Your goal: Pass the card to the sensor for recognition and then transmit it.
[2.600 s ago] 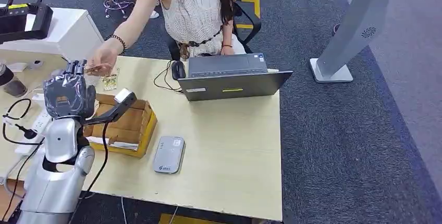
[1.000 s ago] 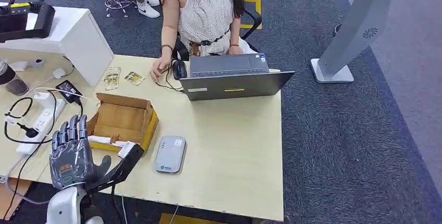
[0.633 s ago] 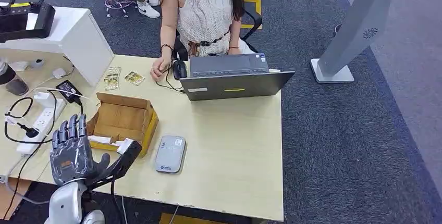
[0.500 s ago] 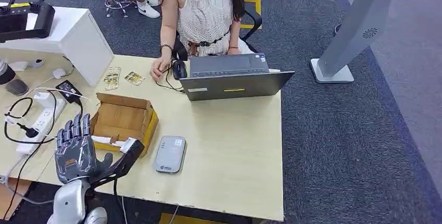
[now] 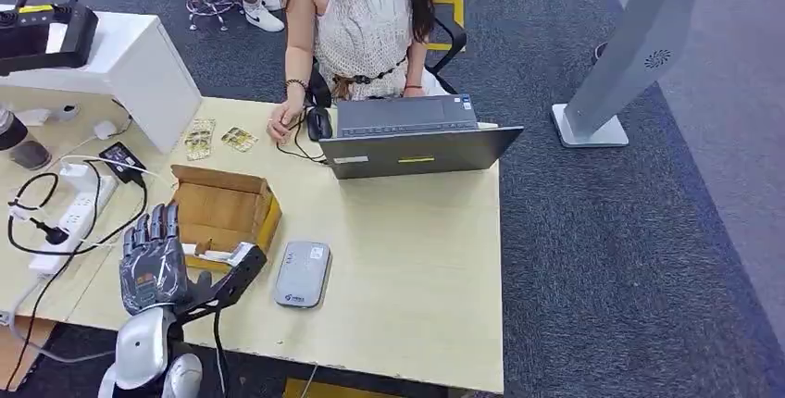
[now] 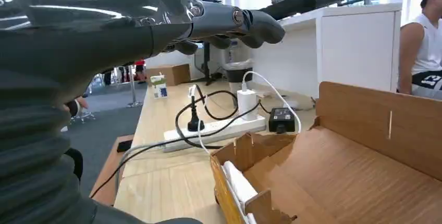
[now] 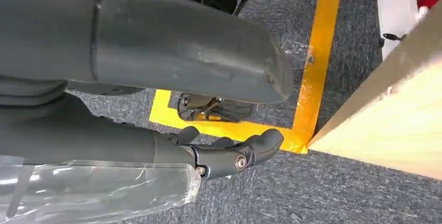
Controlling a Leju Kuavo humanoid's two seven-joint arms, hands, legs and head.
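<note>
My left hand (image 5: 155, 261) hovers over the near left part of the desk, fingers spread and upright, holding nothing. Its thumb reaches toward the open cardboard box (image 5: 222, 213), which has a white strip along its near wall. In the left wrist view the fingers (image 6: 234, 22) stretch out above the box (image 6: 365, 151). The grey card sensor (image 5: 302, 273) lies flat just right of the box. Two small patterned cards (image 5: 199, 137) lie at the far edge near a person's hand (image 5: 278, 127). My right hand (image 7: 229, 153) hangs beside the table edge above the floor, empty, its fingers loosely bent.
A person sits behind an open laptop (image 5: 417, 143) at the far side of the desk (image 5: 407, 250). A power strip (image 5: 74, 217) with cables lies to the left, beside a white cabinet (image 5: 130, 65). A grey stand (image 5: 629, 55) is on the carpet at right.
My left hand came down from near the person's outstretched hand, then drifted right and forward to the box. The person pulled the arm back to the laptop.
</note>
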